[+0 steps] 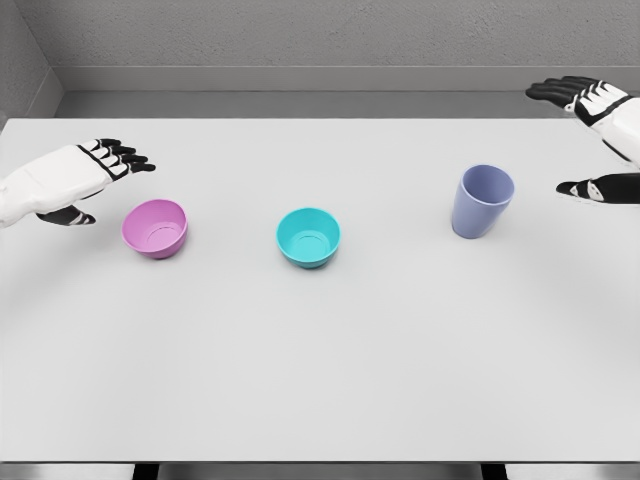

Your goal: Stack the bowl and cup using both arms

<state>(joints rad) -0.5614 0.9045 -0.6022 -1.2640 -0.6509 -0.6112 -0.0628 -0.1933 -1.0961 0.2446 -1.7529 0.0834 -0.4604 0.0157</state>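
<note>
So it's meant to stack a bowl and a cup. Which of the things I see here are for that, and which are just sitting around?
For the job:
- pink bowl, by the left hand
- teal bowl, in the middle
- lavender cup, upright, near the right hand
Which bowl gets used, I cannot tell.

Just there:
- white table
- grey wall behind

Both hands are open, holding nothing.

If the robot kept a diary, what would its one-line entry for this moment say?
left hand: open, beside pink bowl | right hand: open, beside purple cup | teal bowl: mid-table | nothing stacked yet
</note>
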